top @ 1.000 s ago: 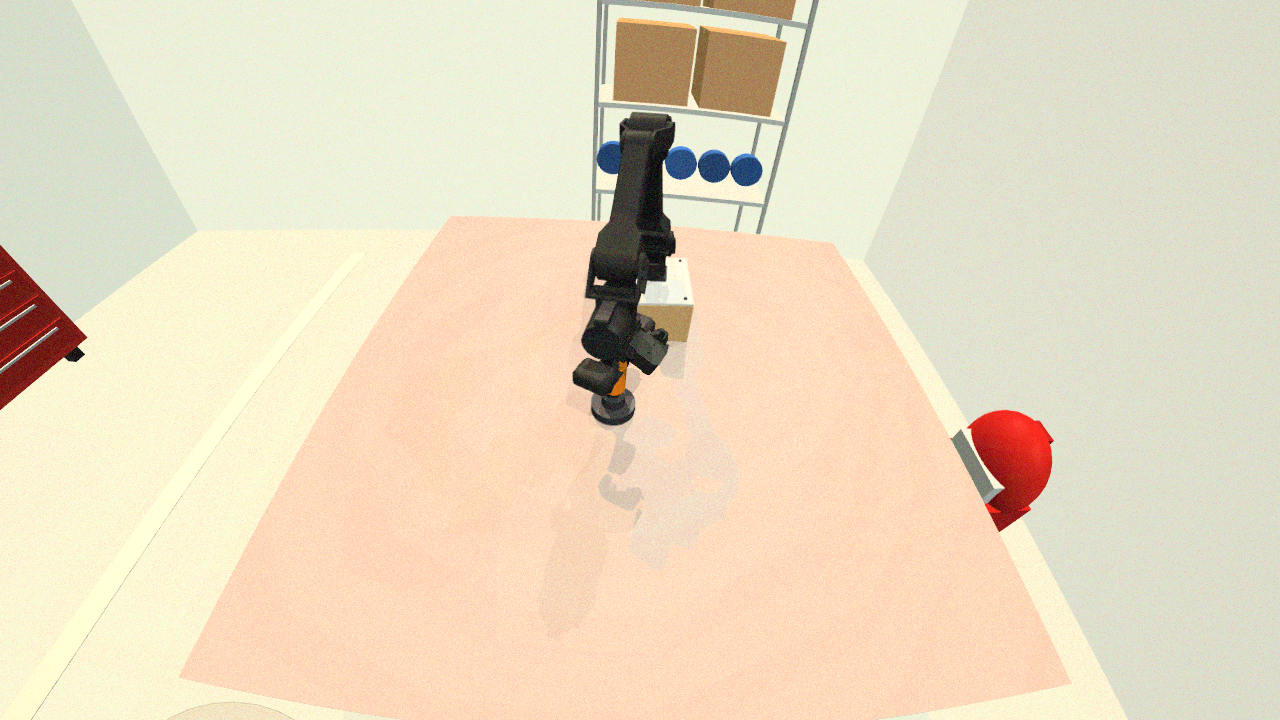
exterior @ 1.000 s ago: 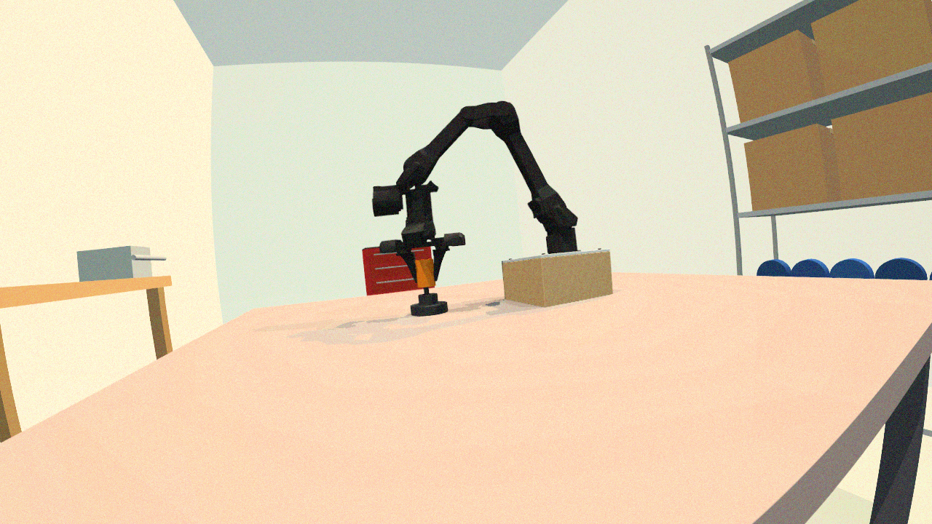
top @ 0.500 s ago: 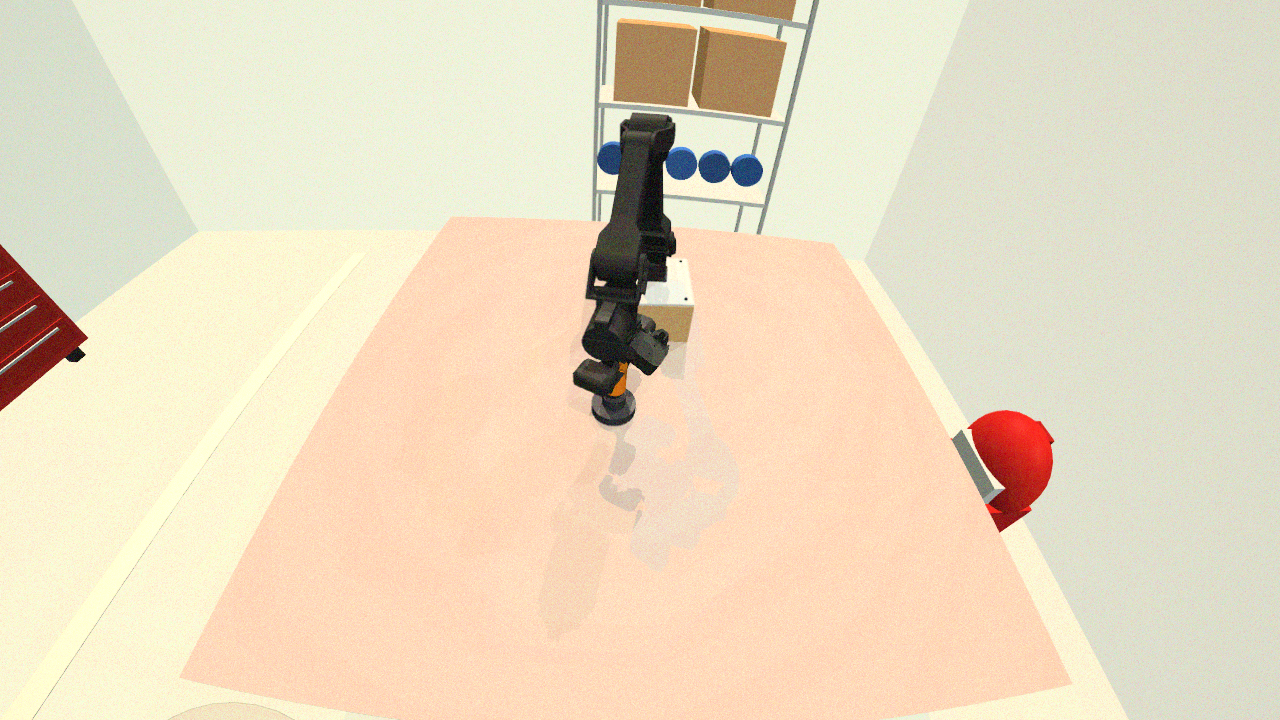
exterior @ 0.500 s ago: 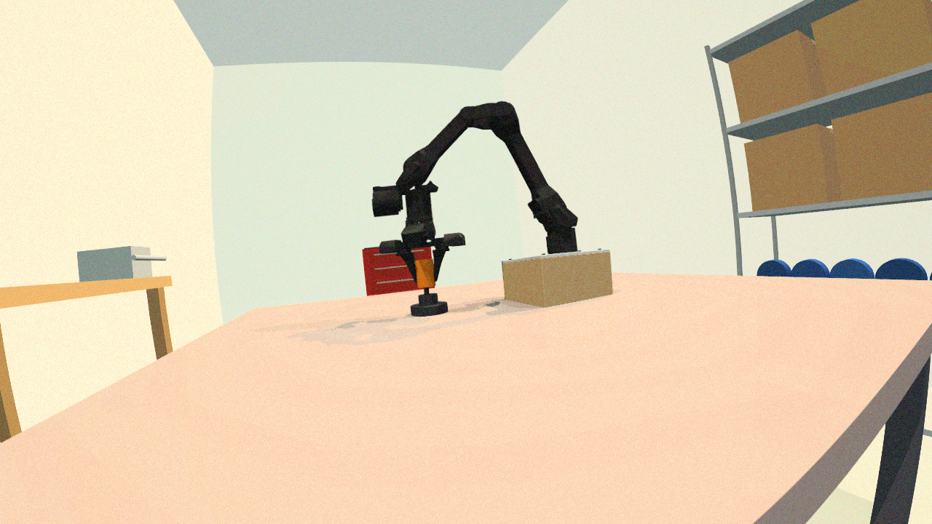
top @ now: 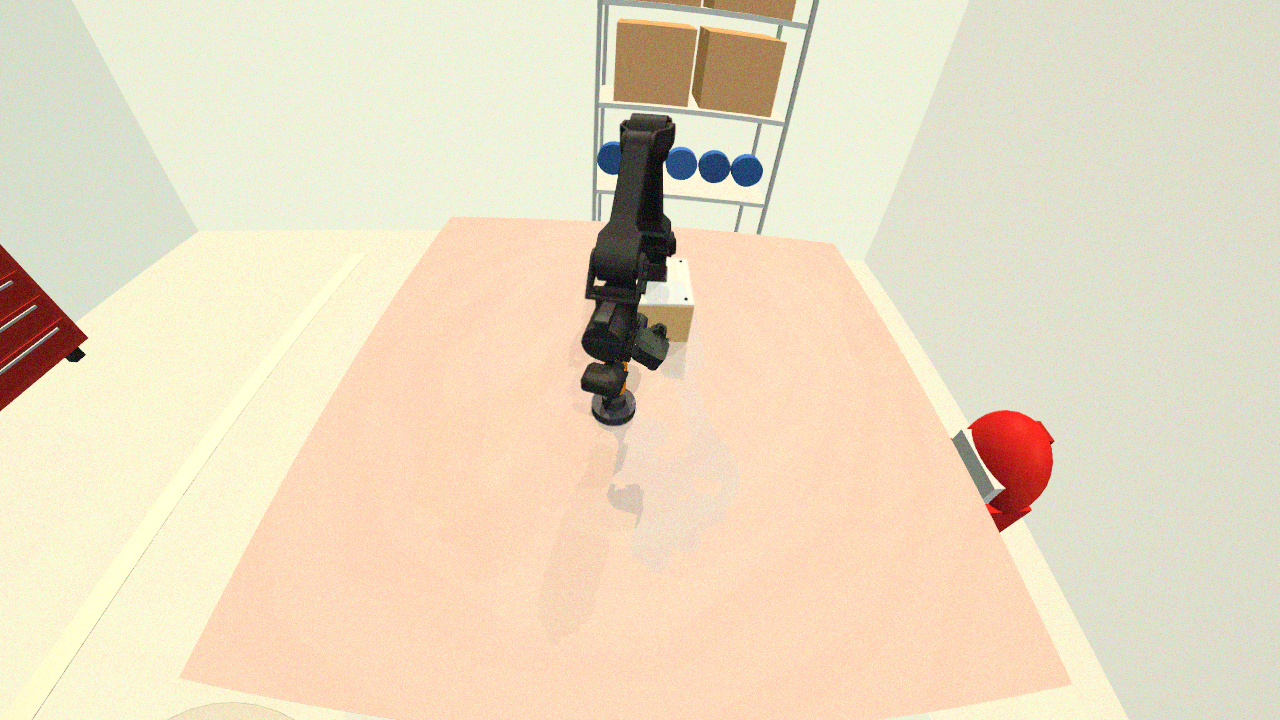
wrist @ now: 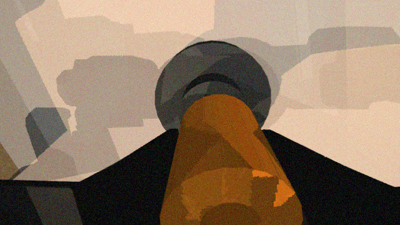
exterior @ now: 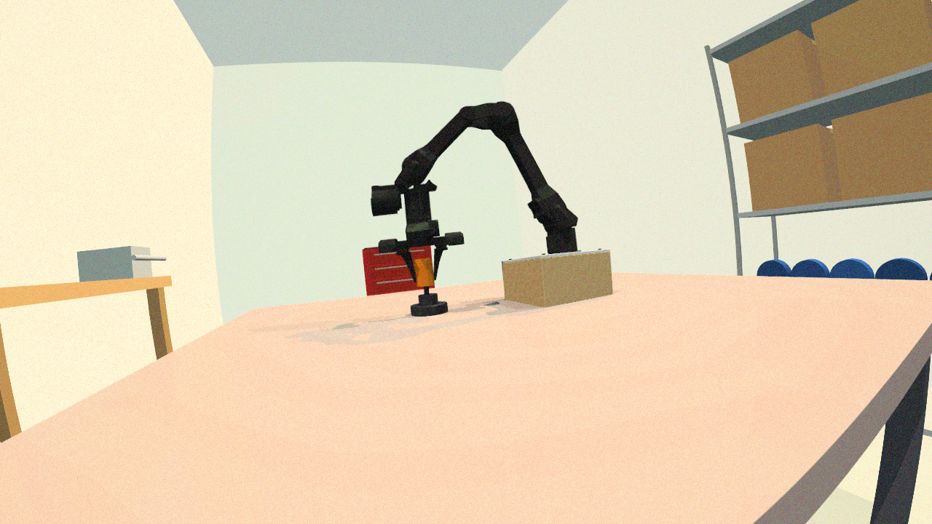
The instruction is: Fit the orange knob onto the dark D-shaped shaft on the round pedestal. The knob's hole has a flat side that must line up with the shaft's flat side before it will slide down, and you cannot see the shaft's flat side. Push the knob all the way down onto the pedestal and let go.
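The orange knob (top: 624, 387) (exterior: 424, 272) (wrist: 219, 140) is upright between the fingers of my gripper (exterior: 424, 279) (wrist: 219, 137), which is shut on it. The knob is directly over the round dark pedestal (top: 614, 414) (exterior: 428, 308) (wrist: 169, 81). In the exterior view a short length of the dark shaft (exterior: 427, 290) shows between the knob's lower end and the pedestal's raised middle, so the knob sits at or near the shaft's top and not down on the pedestal. The shaft's flat side and the knob's hole are hidden.
The arm's base stands on a wooden box (top: 666, 320) (exterior: 557, 279) with a white top, behind the pedestal on the pink table top (top: 402, 537) (exterior: 521, 404). A red helmet-like object (top: 1011, 461) is by the table's right edge in the top view.
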`<state>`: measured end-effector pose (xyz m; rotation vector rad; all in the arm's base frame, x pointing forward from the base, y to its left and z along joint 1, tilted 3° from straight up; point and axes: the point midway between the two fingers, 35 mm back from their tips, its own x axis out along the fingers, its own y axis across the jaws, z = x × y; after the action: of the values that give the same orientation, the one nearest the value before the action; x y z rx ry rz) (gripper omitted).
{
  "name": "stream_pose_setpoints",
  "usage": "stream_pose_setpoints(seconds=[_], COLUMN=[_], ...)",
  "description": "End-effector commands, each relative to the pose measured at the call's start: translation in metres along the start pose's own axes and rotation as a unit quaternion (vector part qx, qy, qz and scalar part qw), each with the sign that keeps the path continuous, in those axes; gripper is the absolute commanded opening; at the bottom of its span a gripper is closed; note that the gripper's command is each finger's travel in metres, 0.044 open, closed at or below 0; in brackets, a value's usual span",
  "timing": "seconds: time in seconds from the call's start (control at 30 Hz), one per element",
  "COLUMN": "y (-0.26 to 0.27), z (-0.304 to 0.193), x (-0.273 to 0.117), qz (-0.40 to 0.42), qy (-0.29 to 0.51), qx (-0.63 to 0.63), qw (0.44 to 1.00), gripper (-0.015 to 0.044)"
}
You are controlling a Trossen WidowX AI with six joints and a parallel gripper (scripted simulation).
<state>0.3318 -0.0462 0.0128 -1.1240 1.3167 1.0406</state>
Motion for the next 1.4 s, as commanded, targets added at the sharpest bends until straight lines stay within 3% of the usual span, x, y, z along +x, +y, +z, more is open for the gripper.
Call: stream_pose_setpoints(seconds=[0.0,1.37], y=[-0.0023,0.0006], z=[-0.0004,-0.0007], x=[-0.0008,0.0023], qz=[-0.004,-0.004], qy=[0.002,0.002], qx=[-0.008,-0.008], qw=[1.0,1.0], gripper=[0.0,0.0])
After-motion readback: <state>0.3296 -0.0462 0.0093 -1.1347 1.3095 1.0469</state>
